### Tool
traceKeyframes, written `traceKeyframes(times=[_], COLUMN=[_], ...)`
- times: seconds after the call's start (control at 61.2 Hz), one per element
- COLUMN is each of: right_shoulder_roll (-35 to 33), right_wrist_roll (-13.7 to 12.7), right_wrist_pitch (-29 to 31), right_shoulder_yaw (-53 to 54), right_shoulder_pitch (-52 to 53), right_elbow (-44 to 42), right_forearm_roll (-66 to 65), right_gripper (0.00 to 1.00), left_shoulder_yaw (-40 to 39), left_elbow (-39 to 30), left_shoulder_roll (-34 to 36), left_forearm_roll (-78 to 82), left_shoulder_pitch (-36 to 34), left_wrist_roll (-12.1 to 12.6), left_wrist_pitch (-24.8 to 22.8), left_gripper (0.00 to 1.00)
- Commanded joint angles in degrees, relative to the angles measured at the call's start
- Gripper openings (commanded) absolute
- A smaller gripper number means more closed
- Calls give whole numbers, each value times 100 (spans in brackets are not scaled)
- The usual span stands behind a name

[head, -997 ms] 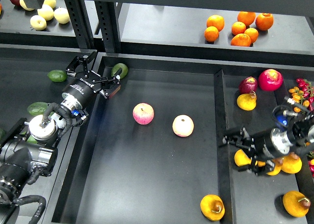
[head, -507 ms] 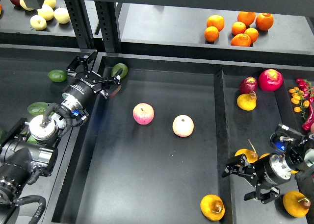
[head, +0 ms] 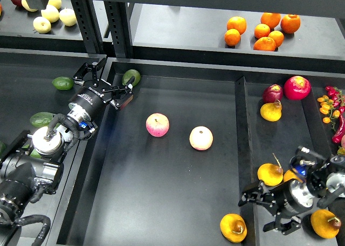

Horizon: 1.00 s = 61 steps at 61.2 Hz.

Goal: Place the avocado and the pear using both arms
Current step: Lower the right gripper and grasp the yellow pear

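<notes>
A dark green avocado (head: 131, 77) lies in the far left corner of the middle tray (head: 161, 192). My left gripper (head: 112, 79) is open and empty, just left of the avocado at the tray's edge. A golden pear (head: 233, 227) with a brown dent lies at the front right of the middle tray. My right gripper (head: 264, 211) is open and empty. It sits low over the divider between the middle and right trays, just right of that pear.
Two pink apples (head: 157, 125) (head: 201, 138) lie mid-tray. More avocados (head: 62, 83) (head: 41, 119) lie in the left tray. The right tray holds other pears (head: 270, 174) (head: 325, 223) (head: 271, 111) and red fruit (head: 297, 87). Oranges (head: 262, 30) and pale fruits (head: 51, 13) sit on the back shelf.
My right gripper has moved from among the right tray's pears toward the front and left, ending near the pear in the middle tray. The left arm has not moved.
</notes>
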Motion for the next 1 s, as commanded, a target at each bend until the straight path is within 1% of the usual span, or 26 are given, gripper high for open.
traceKeyframes(times=[0.0,0.425,0.556,0.572,0.703,0.981], right_shoulder_roll=[98,353,406,406,432,546], right_wrist_roll=[0,0,0,0,0,0], right_wrist_pitch=[0,0,0,0,0,0], right_shoulder_yaw=[5,75,84,84,93,102], right_shoulder_pitch=[-89,-221,-256,-265,-265,-265], right_elbow=[-70,-290,-307,-342,-378,-466], right_forearm_roll=[-57,-180,-189,-207,-207,-242], right_gripper=[100,98,95,92,88,83], left_shoulder_yaw=[-1,-10,-10,-19,-19,-19], left_elbow=[0,0,0,0,0,0], left_shoulder_roll=[0,0,0,0,0,0], left_forearm_roll=[-1,-1,-1,-1,-1,-1], left_shoulder_pitch=[0,0,0,0,0,8], left_wrist_roll=[1,-7,-7,1,1,1], left_wrist_pitch=[1,1,1,1,1,1], left_gripper=[99,99,99,99,99,99])
